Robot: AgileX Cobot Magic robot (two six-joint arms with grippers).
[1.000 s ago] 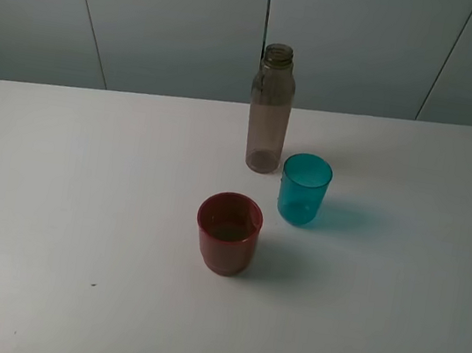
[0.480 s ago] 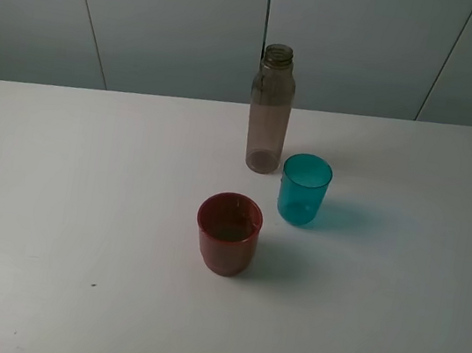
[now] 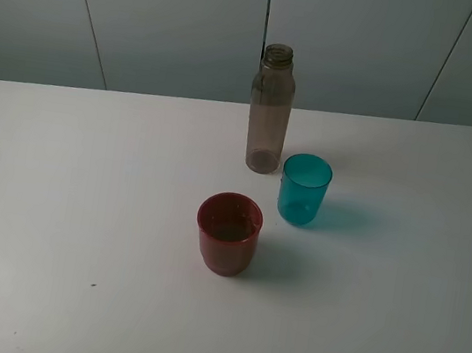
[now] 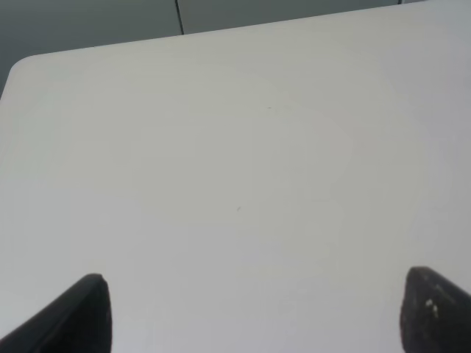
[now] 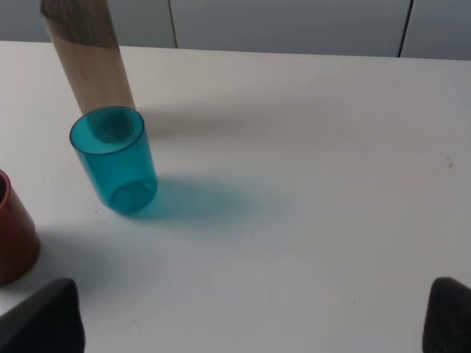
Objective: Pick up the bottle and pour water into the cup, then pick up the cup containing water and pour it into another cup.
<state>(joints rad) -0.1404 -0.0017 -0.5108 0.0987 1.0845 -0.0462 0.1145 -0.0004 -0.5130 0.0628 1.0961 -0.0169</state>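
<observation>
On the white table (image 3: 80, 207) the bottle (image 3: 270, 111) stands upright at the back, the teal cup (image 3: 304, 189) just beside it, the red cup (image 3: 227, 233) nearer the front. Both the left gripper (image 4: 254, 312) and right gripper (image 5: 254, 316) are spread wide, holding nothing

White table (image 3: 80, 207) with rounded corners, pale grey panelled wall (image 3: 171, 16) behind

bottle (image 3: 270, 111): upright on table (image 3: 80, 207), rearmost
cup (image 3: 304, 189): just right-front of bottle
another cup (image 3: 227, 233): front-left of cup
</observation>
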